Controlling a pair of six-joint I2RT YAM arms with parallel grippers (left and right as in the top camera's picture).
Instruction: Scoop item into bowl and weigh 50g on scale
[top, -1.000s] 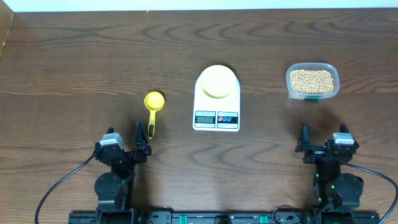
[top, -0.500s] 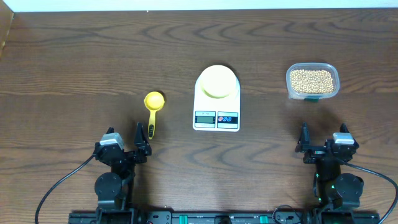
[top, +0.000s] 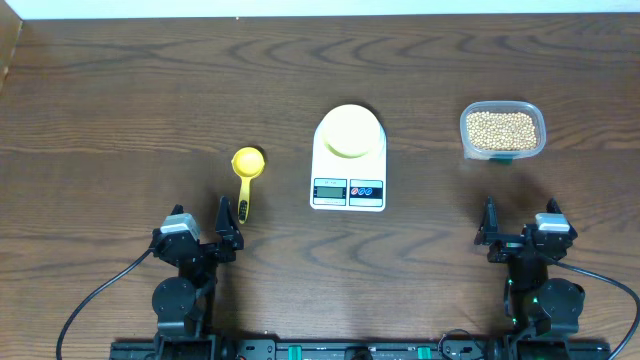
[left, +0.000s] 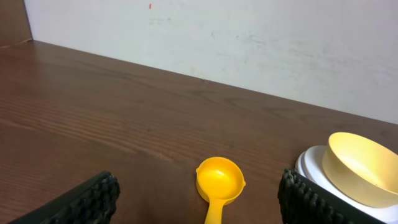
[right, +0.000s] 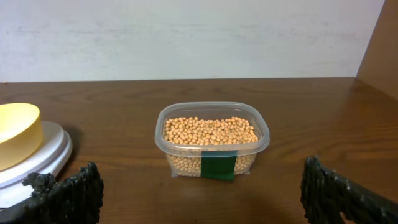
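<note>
at dead centre, the bowl (top: 349, 130) is seated on the scale (top: 348, 172); the beans (top: 502, 129) are kept in the tub (top: 541, 131), far right. left gripper (left: 199, 205) and right gripper (right: 205, 199) are spread wide, nothing gripped.

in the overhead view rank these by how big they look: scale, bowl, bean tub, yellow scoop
1. scale
2. bean tub
3. bowl
4. yellow scoop: smallest in area, though with its handle it runs longer than the bowl is wide.
</note>
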